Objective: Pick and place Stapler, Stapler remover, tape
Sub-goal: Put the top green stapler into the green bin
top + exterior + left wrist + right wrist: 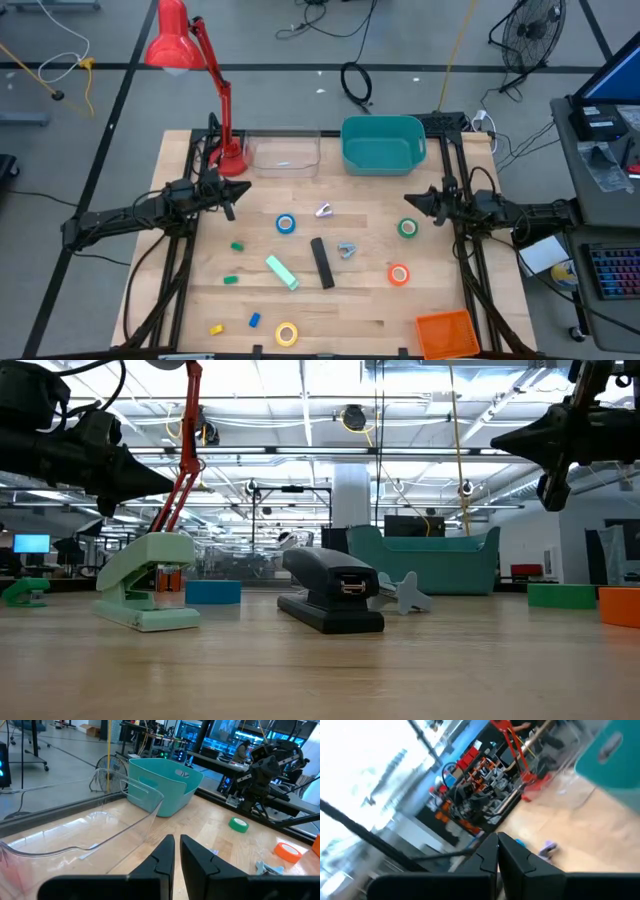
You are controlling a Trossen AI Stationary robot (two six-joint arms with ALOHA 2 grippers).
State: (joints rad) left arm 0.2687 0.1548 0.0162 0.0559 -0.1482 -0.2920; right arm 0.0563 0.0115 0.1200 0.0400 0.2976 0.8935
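Note:
The black stapler (322, 262) lies flat mid-table, beside a mint-green stapler (282, 271). A grey-blue stapler remover (347, 249) lies right of it, and a silver and purple one (324, 210) lies farther back. Flat on the wood are tape rolls in blue (286, 224), green (408, 228), orange (399, 274) and yellow (287, 334). My left gripper (233, 197) hovers shut at the table's left, above the wood and pointing level. My right gripper (410, 199) hovers shut at the right, near the green roll. Neither touches anything.
A teal bin (383, 143) and a clear container (285, 152) stand at the far edge, with a red desk lamp (225, 150) at the far left. An orange basket (445, 332) sits at the near right corner. Small coloured blocks (237, 245) are scattered near left.

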